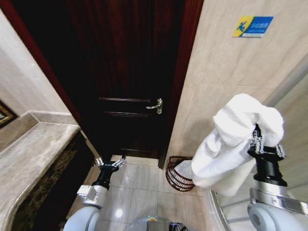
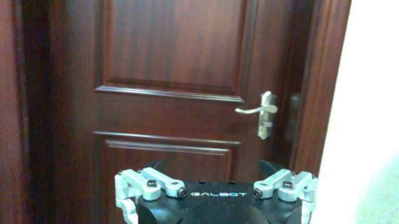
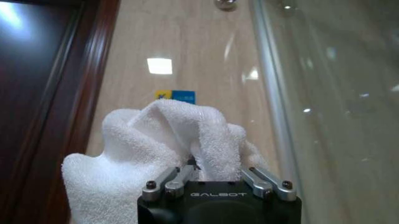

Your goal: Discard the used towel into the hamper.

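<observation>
The right gripper (image 1: 260, 139), jaws pinched on a fold of the towel (image 1: 231, 144), holds it high above the hamper (image 1: 179, 174) by the door (image 1: 130, 72) — released here, the draping tail could catch the rim and spill out — while the left gripper (image 1: 110, 162) idles low, jaws spread and empty.

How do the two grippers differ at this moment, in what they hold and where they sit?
The right gripper is shut on the white towel, raised high beside the glass panel; the left gripper is open and empty. The left sits low, pointing at the wooden door; the right is above and to the side of the hamper. Both are the same silver-fingered black model.
</observation>
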You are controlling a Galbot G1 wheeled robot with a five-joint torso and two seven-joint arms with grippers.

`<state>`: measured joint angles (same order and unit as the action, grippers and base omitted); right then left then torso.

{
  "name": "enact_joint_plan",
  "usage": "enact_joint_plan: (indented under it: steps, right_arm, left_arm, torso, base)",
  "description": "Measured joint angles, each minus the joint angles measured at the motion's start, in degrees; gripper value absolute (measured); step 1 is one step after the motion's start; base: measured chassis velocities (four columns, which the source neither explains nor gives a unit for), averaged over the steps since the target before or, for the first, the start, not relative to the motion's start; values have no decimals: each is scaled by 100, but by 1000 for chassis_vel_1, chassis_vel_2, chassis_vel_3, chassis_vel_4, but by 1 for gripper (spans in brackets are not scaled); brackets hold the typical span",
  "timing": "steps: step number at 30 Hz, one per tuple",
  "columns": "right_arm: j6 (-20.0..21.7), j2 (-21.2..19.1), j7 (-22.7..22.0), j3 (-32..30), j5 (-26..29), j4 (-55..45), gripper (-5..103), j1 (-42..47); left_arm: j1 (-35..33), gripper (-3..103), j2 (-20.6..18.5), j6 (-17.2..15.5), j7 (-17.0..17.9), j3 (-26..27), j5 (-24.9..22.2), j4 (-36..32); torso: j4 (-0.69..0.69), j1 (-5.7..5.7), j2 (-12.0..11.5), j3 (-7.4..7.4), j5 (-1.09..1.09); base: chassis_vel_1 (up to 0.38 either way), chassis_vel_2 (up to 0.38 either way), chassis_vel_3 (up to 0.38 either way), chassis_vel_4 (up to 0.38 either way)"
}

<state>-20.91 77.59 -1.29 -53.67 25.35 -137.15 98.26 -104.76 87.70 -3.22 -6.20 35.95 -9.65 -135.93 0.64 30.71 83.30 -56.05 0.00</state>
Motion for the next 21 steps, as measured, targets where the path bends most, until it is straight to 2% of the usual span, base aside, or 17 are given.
enact_joint_plan:
  steps: [4,10,21]
  right_arm:
    - [-32,-10,2,4,19,0,21,-13]
    - [-168,-10,44,33,37,22,21,-62]
    - [-104,-42,62,42,37,11,21,-54]
  left_arm:
    - [0,100,0,0,0,0,0,0]
    - [0,100,0,0,0,0,0,0]
    - [0,100,0,0,0,0,0,0]
  torso:
    - [3,0,0,0,0]
    - [-2,0,0,0,0]
    - [0,-1,0,0,0]
  base:
    - [-80,-65,-63,-69]
    - [-17,-8,-10,-10]
    - [0,0,0,0]
